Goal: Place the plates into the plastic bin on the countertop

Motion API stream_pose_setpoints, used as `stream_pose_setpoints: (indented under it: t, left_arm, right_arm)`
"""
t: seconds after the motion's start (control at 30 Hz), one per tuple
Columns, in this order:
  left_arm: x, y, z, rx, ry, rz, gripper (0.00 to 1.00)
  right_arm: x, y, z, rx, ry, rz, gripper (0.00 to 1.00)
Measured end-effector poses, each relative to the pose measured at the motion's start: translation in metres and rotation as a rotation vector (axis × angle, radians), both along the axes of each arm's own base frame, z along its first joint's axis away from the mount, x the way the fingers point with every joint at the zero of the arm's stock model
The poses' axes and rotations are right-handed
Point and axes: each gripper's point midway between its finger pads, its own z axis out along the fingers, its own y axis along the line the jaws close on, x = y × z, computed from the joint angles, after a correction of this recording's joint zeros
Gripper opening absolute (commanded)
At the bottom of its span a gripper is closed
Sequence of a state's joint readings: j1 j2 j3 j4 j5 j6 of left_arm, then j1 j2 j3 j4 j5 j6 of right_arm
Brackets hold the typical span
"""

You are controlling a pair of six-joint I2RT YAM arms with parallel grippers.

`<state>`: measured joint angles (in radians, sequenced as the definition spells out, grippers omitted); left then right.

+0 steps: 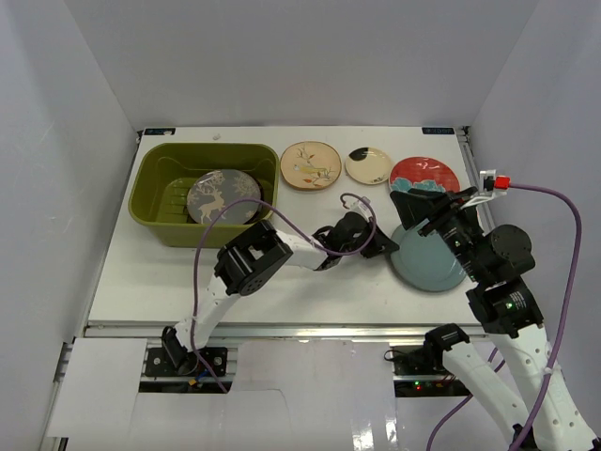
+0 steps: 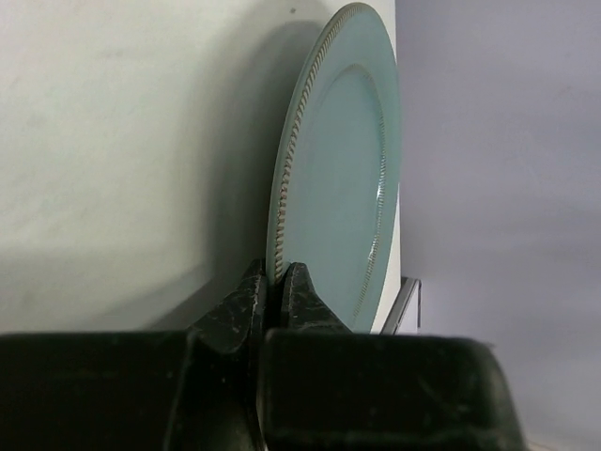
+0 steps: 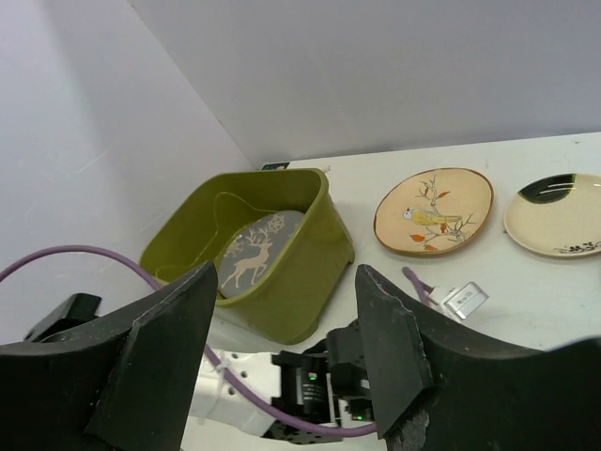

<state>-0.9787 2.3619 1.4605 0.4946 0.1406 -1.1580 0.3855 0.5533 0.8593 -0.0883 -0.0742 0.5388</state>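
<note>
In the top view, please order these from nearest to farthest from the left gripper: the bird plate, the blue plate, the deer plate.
1. Blue plate: its rim is clamped in the left gripper.
2. Bird plate: farther back, slightly left.
3. Deer plate: far left, lying in the bin.

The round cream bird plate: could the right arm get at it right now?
Probably yes: the right gripper is open and empty, and the round cream bird plate lies bare, nothing stacked on it.
</note>
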Motion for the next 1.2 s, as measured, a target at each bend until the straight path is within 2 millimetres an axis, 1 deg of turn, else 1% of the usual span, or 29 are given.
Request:
stream_pose_setpoints:
  t: [0.07, 0.13, 0.23, 0.37, 0.47, 0.57, 0.67, 0.7, 0.8, 0.87, 0.93, 1.0, 1.07, 1.13, 1.2]
  left_arm:
    - [-0.011, 0.014, 0.006, 0.01, -0.004, -0.013, 0.0]
    - [-0.021, 0.027, 0.019, 0.019, -0.026, -0.031, 0.0]
    - [-0.037, 0.05, 0.052, 0.03, -0.09, -0.061, 0.0]
    - [-0.056, 0.088, 0.09, 0.055, -0.163, -0.073, 0.0]
    - [-0.062, 0.117, 0.123, 0.021, -0.198, -0.059, 0.0]
    - [-0.055, 0.157, 0.165, -0.035, -0.244, 0.004, 0.0]
    - [-0.041, 0.202, 0.216, -0.091, -0.311, 0.102, 0.0]
    - [-0.035, 0.22, 0.238, -0.115, -0.351, 0.144, 0.0]
    - [-0.022, 0.271, 0.286, -0.128, -0.449, 0.281, 0.0]
    - [-0.013, 0.311, 0.313, -0.101, -0.515, 0.392, 0.0]
    - [-0.009, 0.346, 0.333, -0.069, -0.571, 0.494, 0.0]
    - [-0.002, 0.378, 0.344, -0.024, -0.604, 0.599, 0.0]
    - [0.008, 0.405, 0.345, 0.033, -0.614, 0.688, 0.0]
    - [0.021, 0.43, 0.337, 0.094, -0.596, 0.763, 0.0]
    - [0.036, 0.456, 0.32, 0.148, -0.545, 0.82, 0.0]
  right_arm:
    - [0.0, 0.0, 0.0, 0.0, 0.0, -0.002, 0.67]
    - [0.0, -0.001, 0.0, 0.001, -0.001, -0.005, 0.64]
    - [-0.001, -0.004, 0.003, 0.014, -0.007, -0.018, 0.64]
    - [-0.009, -0.011, 0.013, 0.039, -0.038, -0.037, 0.65]
    - [-0.013, -0.015, 0.02, 0.059, -0.057, -0.05, 0.64]
    - [-0.015, -0.02, 0.023, 0.081, -0.064, -0.071, 0.64]
    - [-0.015, -0.021, 0.025, 0.096, -0.066, -0.075, 0.64]
    - [-0.014, -0.02, 0.023, 0.098, -0.06, -0.074, 0.64]
    - [-0.008, -0.017, 0.015, 0.094, -0.033, -0.073, 0.64]
    - [-0.003, -0.015, 0.008, 0.086, -0.013, -0.073, 0.64]
    - [0.001, -0.011, -0.001, 0.075, 0.007, -0.06, 0.64]
    - [0.004, -0.008, -0.01, 0.065, 0.028, -0.051, 0.64]
    - [0.007, -0.003, -0.019, 0.054, 0.051, -0.036, 0.64]
    - [0.011, 0.001, -0.027, 0.042, 0.076, -0.022, 0.64]
    - [0.013, 0.004, -0.035, 0.032, 0.094, -0.012, 0.64]
